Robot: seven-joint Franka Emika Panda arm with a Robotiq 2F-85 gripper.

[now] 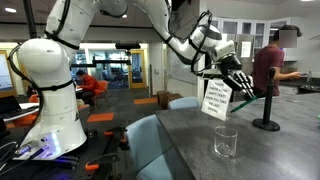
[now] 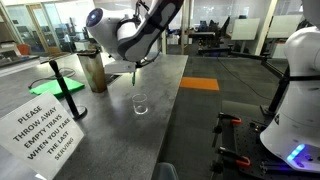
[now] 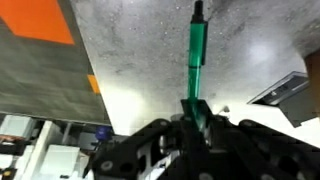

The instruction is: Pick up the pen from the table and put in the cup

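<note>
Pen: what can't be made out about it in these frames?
- Wrist view: the pen's rear end is hidden between the fingers of the gripper.

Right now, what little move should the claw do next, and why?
Probably shift the claw until the pen hangs over the cup. It grips the pen above the table, but the wrist view shows only table beyond the tip, no cup.
</note>
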